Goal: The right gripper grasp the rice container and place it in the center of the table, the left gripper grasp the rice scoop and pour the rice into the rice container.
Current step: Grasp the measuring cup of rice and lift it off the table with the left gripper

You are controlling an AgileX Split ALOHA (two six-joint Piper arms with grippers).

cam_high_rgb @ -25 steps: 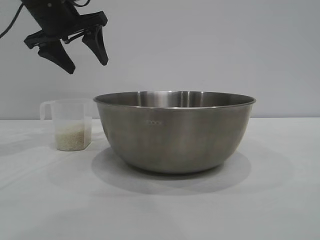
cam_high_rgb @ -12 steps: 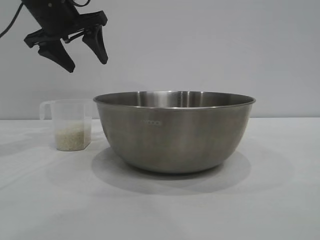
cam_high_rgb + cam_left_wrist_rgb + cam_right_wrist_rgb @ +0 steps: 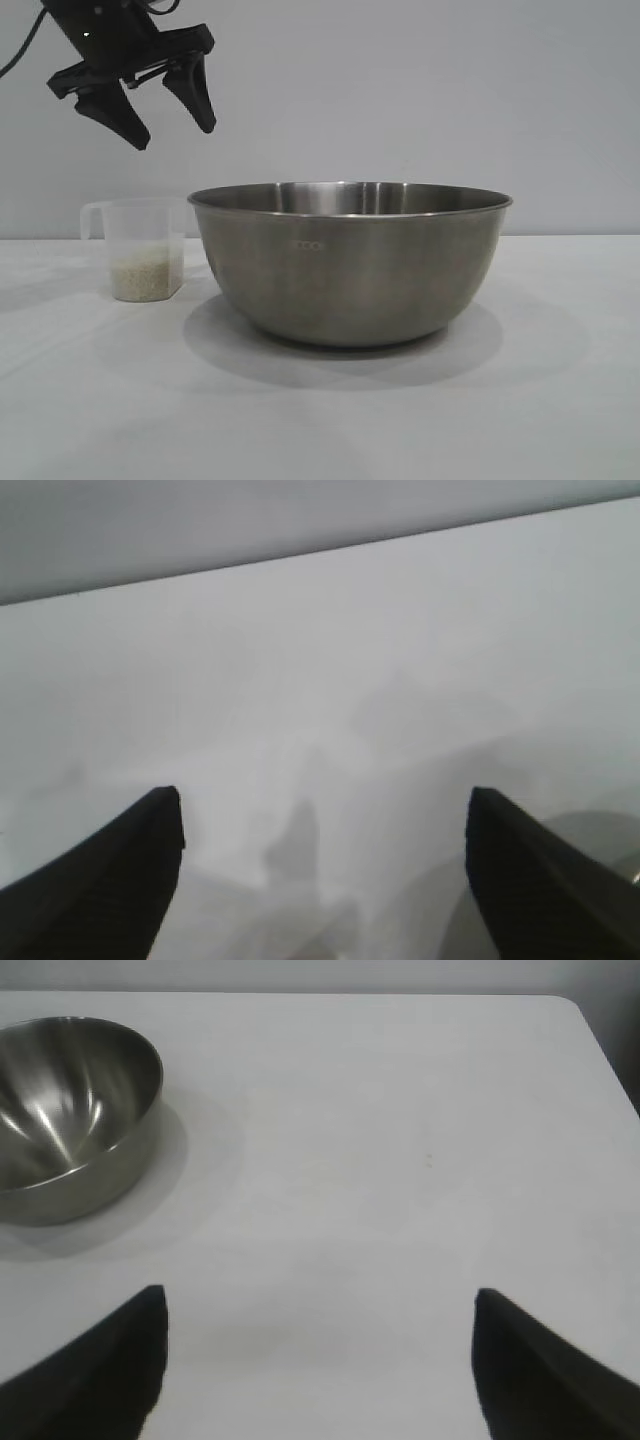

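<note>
**Desk:** Where do things stand on the counter [image 3: 560,400]?

**Photographer:** The bowl [image 3: 350,265] sits near the middle, upright and bare inside as far as the right wrist view shows. Just beside it, toward the left arm's side, the scoop [image 3: 145,250] stands upright with rice [image 3: 146,274] filling its lower part. The two appear close, though whether they touch cannot be told.

**Desk:** And the arms?

**Photographer:** The left end effector [image 3: 170,110] hangs high above the scoop, jaws spread wide and gripping nothing. The right end effector [image 3: 320,1360] is out of the front view; its own camera shows spread, empty jaws over bare counter, the bowl well apart from it.

**Desk:** What could go wrong?

**Photographer:** The scoop looks light and narrow. A descending finger that clips its rim or loop handle [image 3: 92,217] would likely tip it and scatter grain. The bowl wall is close on one side, so a wide-open approach may knock a finger against the steel rim. During the pour, tilting too early or too low risks spilling short of the rim, as the bowl stands taller than the scoop.

**Desk:** Room to move?

**Photographer:** Plenty above and on the scoop's far side from the bowl, where the handle points. The right wrist view shows a rounded counter corner [image 3: 570,1005] and a wide bare stretch; no edge lies near the scoop in view.
</note>
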